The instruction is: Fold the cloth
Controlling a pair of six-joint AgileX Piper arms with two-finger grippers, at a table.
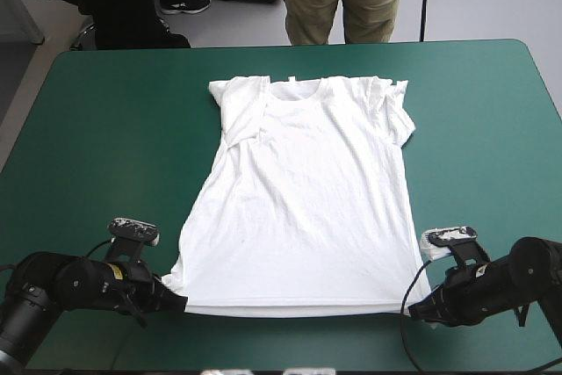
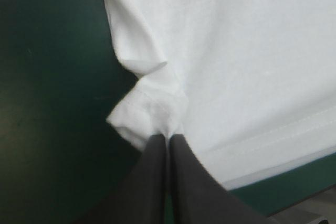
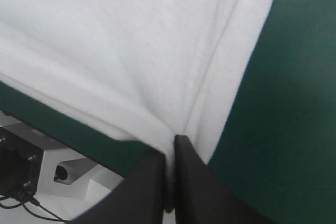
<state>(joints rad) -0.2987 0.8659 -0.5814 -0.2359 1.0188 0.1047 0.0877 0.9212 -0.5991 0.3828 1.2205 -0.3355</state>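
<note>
One white short-sleeved T-shirt (image 1: 307, 191) lies spread flat on the teal-green-covered counter (image 1: 105, 129). Of two black-finned claws, the left claw (image 1: 178, 301) pinches its near-left hem corner and the right claw (image 1: 421, 307) its near-right corner.

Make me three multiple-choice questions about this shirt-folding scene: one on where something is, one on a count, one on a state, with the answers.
1. The collar of the T-shirt points toward which edge of the table?
A) far
B) near
C) left

2. How many claws grip the T-shirt?
A) none
B) one
C) two

3. The T-shirt is:
A) a crumpled heap
B) spread flat
C) a folded bundle

Answers:
1 A, since the neckline lies nearest the far edge.
2 C, since the left claw and the right claw each pinch a corner of the hem, fingers all but shut on the fabric.
3 B, since its body lies open on the table from collar to hem.
</note>
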